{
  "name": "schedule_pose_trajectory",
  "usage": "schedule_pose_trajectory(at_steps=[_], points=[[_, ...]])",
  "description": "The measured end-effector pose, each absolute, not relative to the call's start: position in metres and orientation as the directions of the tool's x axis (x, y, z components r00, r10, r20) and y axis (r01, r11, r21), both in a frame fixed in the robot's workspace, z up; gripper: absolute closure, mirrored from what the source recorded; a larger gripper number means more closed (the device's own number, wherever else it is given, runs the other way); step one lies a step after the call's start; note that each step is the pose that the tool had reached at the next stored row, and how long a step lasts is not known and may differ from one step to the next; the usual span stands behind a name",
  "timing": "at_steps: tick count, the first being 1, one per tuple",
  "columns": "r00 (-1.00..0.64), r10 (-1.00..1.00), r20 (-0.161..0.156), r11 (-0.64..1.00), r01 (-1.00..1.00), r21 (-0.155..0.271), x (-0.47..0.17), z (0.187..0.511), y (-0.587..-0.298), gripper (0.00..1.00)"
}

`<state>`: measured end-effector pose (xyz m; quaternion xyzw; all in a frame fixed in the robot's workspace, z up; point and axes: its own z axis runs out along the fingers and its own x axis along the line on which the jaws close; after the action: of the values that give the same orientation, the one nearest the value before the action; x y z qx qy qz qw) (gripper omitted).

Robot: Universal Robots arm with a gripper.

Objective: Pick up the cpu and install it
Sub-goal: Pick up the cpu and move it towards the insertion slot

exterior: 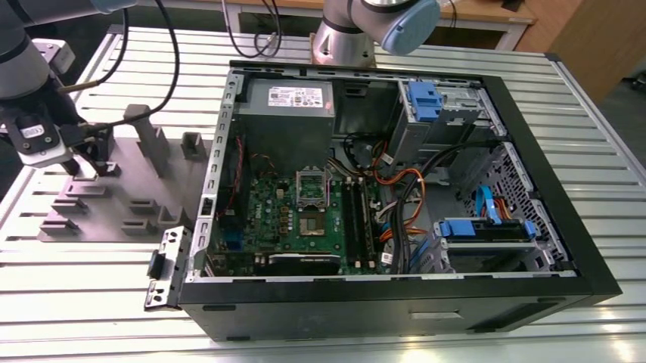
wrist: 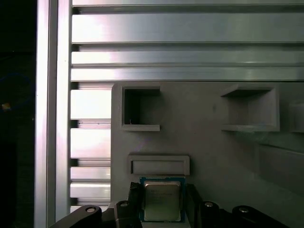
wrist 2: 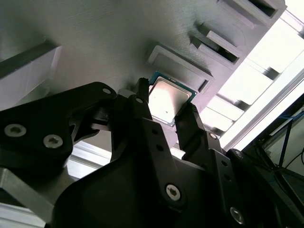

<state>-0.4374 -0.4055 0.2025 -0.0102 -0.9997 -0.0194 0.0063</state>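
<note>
At the exterior view's left, the robot's black hand (exterior: 93, 166) hangs low over a grey moulded plastic tray (exterior: 111, 219) of pockets and upright blocks. The tray lies on the slatted aluminium surface (exterior: 91, 291). In both wrist views the small, flat, square cpu with a silvery-grey metal top (wrist 2: 167, 100) (wrist: 162, 205) sits between the two dark fingers (wrist 2: 142, 107). The fingers press against its opposite edges, so the hand looks closed on the chip (whether it has cleared its pocket I cannot tell). It is just beside a shallow rectangular recess in the tray.

Further right, well apart from the hand, stands the open black computer case (exterior: 404, 311). A green motherboard (exterior: 293, 204) lies flat inside it, with the silver rectangular socket frame (exterior: 311, 184) near its middle.

The grip is the weak point, to my eye. The fingers hold only the chip's thin rim, so a small tilt or knock against the tray's raised edges could twist the chip or drop it. The socket sits deep among walls and cables, and brushing either could shift the chip. A chip that arrives skewed or turned the wrong way could seat badly and harm the socket's contacts.
</note>
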Motion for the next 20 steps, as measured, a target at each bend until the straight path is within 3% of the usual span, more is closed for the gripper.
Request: schedule_pose_trajectory(at_steps=[20], points=[[-1.000,0.021,0.013,0.999,0.021,0.037,-0.4374,0.2092,-0.4055,0.53]])
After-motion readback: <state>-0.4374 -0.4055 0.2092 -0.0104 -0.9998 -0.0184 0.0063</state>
